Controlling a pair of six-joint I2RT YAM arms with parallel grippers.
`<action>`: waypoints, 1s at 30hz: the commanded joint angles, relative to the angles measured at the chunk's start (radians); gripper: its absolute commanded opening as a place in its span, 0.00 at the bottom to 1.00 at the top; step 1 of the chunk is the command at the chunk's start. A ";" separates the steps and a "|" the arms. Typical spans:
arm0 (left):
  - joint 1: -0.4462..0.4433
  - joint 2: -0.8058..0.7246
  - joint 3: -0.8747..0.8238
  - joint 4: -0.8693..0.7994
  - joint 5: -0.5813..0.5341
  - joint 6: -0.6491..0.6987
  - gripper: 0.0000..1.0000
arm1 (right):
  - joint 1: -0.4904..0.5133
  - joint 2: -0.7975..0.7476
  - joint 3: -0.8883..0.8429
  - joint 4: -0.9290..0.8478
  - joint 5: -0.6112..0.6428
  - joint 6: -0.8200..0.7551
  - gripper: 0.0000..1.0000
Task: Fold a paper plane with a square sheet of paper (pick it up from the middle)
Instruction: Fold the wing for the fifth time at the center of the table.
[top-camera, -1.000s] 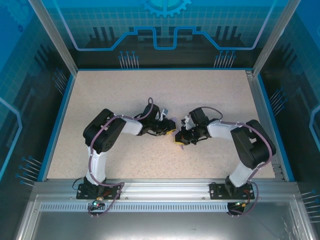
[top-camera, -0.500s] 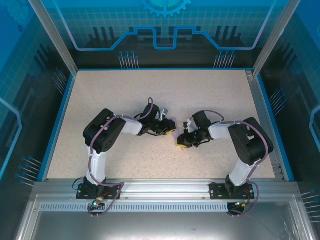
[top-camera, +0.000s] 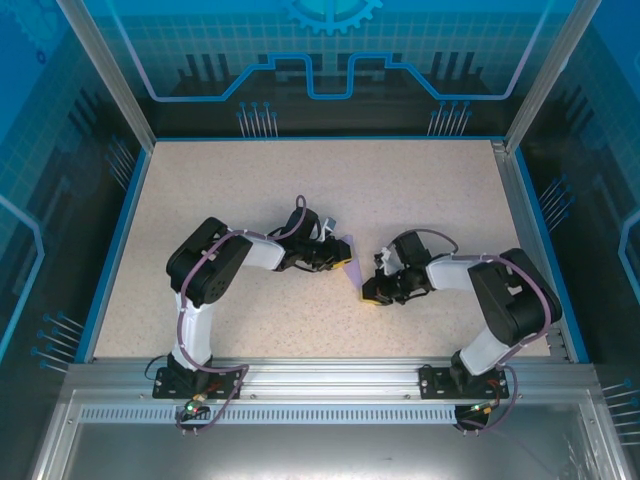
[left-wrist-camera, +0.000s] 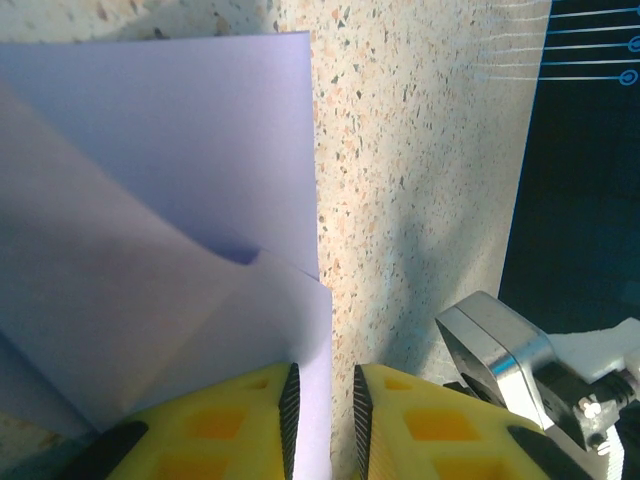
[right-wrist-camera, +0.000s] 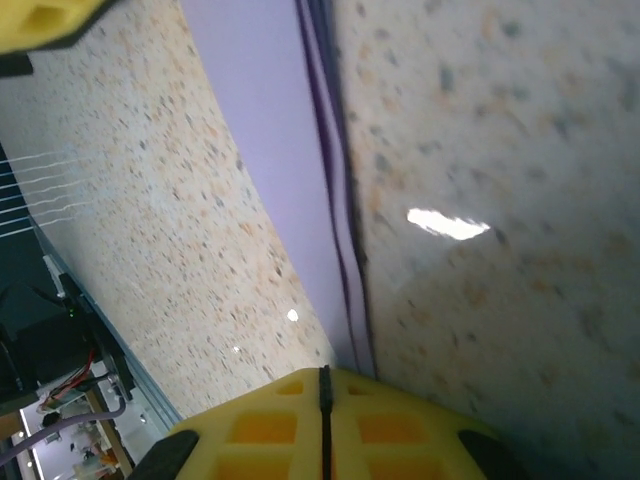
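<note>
At the middle of the tabletop (top-camera: 420, 190), the sheet of paper (left-wrist-camera: 150, 150) is already folded into a narrow, layered dart, nearly a plane, the left end effector (left-wrist-camera: 322, 390) part open over its edge, the right end effector (right-wrist-camera: 322, 380) sliding closed along its crease.

I see thin, smooth, matt lavender paper (left-wrist-camera: 150, 180) at upper left over a speckled, slightly glossy stone-look table (left-wrist-camera: 420, 150). At the bottom edge, the left gripper (left-wrist-camera: 322, 410) is matt yellow plastic; lower right, a brushed metal block (left-wrist-camera: 495, 345).
</note>
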 joint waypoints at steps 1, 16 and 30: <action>0.012 0.055 -0.021 -0.122 -0.044 0.020 0.25 | -0.011 -0.055 -0.020 -0.162 0.059 -0.011 0.07; 0.011 0.055 -0.015 -0.108 -0.031 0.012 0.25 | 0.042 0.037 0.188 0.037 0.073 0.138 0.04; 0.020 0.036 0.015 -0.147 -0.022 0.063 0.29 | 0.001 0.272 0.259 -0.218 0.105 -0.109 0.00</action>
